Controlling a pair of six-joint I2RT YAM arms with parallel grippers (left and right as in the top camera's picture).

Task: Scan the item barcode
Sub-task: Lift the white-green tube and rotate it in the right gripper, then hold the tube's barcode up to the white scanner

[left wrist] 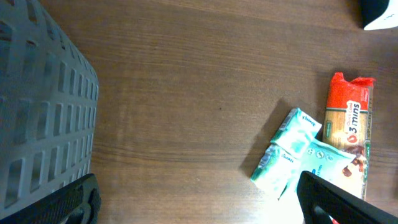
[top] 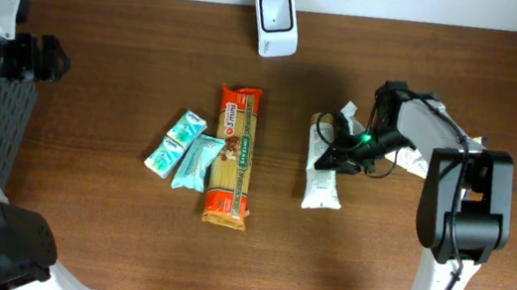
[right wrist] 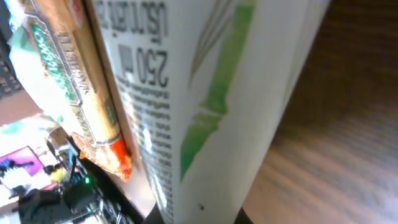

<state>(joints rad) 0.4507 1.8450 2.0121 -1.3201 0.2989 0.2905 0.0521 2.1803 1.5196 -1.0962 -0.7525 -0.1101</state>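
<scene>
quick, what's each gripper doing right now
left gripper: open, nothing between its fingers
right gripper: closed on the white packet

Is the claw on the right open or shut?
Shut. The right claw is closed on the white packet lying on the table, and that packet fills the claw's own camera view from very close.

- White plastic pouch [right wrist: 205, 106]: green streak, black lettering.
- Long cellophane pasta packet [top: 233, 157]: orange-red ends, tan middle (a white "3 mins" badge on the red).
- Pair of small soft packets [top: 179, 140]: mint-teal and white.
- Rounded white plastic scanner [top: 277, 10]: dark face.
- Wooden table [top: 99, 64]: dark brown grain.
- Slotted plastic basket [left wrist: 37, 112]: grey.
</scene>
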